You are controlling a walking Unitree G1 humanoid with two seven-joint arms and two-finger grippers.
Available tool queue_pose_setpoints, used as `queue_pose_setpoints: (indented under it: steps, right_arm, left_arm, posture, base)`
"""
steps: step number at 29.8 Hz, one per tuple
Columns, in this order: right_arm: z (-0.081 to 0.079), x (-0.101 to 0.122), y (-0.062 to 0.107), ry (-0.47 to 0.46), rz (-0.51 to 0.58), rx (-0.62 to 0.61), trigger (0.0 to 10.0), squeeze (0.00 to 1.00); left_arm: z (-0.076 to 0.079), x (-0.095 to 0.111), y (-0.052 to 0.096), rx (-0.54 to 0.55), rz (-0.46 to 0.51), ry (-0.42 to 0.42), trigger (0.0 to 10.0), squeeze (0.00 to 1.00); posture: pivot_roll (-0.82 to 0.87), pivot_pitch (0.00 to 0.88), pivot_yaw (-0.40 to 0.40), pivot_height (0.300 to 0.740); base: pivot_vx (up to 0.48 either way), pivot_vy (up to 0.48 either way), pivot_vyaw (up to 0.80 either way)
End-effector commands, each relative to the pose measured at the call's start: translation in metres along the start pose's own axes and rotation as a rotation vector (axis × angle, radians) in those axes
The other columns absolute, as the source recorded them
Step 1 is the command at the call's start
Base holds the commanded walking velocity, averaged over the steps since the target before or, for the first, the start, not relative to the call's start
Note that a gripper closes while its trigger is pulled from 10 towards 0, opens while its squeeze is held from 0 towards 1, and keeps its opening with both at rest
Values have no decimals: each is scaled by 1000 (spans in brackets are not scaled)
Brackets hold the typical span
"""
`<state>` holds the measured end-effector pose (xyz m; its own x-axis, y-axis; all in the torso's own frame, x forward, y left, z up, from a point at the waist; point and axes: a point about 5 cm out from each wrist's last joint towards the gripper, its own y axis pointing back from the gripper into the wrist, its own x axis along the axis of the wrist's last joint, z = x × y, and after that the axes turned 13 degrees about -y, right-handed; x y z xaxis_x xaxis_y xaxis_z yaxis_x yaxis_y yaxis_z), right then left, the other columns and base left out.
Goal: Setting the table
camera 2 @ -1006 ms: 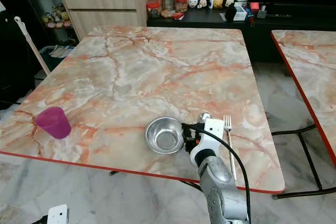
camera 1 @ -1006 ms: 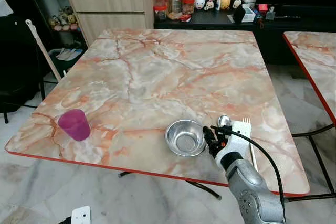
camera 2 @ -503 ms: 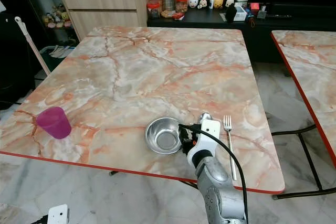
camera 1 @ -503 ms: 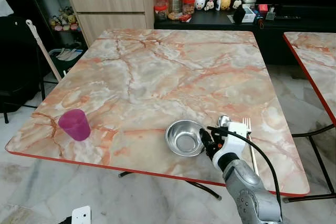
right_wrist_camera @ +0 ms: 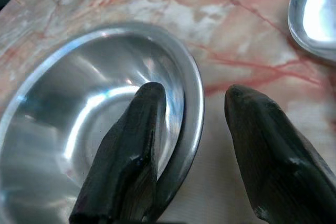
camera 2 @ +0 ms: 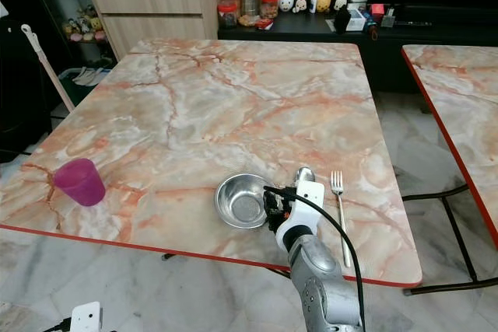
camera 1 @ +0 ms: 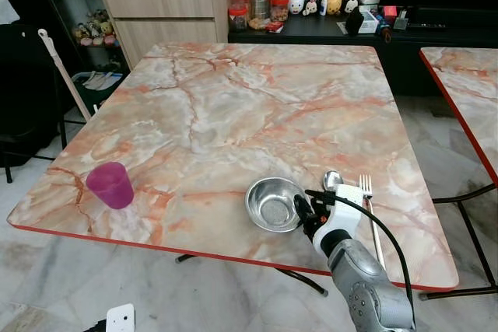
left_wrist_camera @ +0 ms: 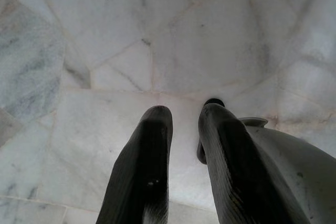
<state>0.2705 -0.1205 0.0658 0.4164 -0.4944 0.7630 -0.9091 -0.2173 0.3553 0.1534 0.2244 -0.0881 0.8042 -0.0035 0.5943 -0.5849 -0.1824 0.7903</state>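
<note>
Marble table (camera 1: 257,99) with steel bowl (camera 1: 273,204) near its front edge; pink cup (camera 1: 110,184) well apart to bowl's left, spoon (camera 1: 332,179) and fork (camera 1: 367,200) just beside bowl's right. Right gripper (right_wrist_camera: 194,119) at bowl, fingers parted astride its rim, one inside, one outside, not clamped. Left gripper (left_wrist_camera: 184,124) over floor tiles (left_wrist_camera: 79,51), fingers slightly parted, holding nothing.

Steel bowl (camera 1: 273,203) upright near table's front edge — spoon (camera 1: 332,179), fork (camera 1: 369,207) beside; purple cup (camera 1: 110,184) far left.

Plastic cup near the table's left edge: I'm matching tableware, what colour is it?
Magenta-pink plastic cup, clearest in the left eye view.
</note>
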Motion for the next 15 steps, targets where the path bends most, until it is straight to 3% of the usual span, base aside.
queue_pose_setpoints:
  steps: [1,9,11,12,15]
  right_arm:
    - [-2,0,-3,0,0,-7,10000,0]
    - [-7,4,-11,6,6,11,10000,0]
    - [-8,6,-12,11,14,20,4196,0]
    - [-9,7,-13,9,18,28,0,0]
    - [-10,8,-15,10,17,34,0,0]
  left_arm:
    - [-4,-4,1,14,-17,-3,10000,0]
    - [-3,-6,1,14,-26,-11,10000,0]
    - [-3,-6,1,14,-26,-10,10000,0]
    - [-3,-7,2,14,-27,-12,10000,0]
    - [-3,-7,2,15,-29,-13,10000,0]
  posture:
    - [79,43,50,740]
    - [78,38,45,740]
    - [79,36,44,740]
    - [80,28,42,740]
    - [80,20,39,740]
  base:
    - [0,0,0]
    - [0,0,0]
    - [0,0,0]
    - [0,0,0]
    - [0,0,0]
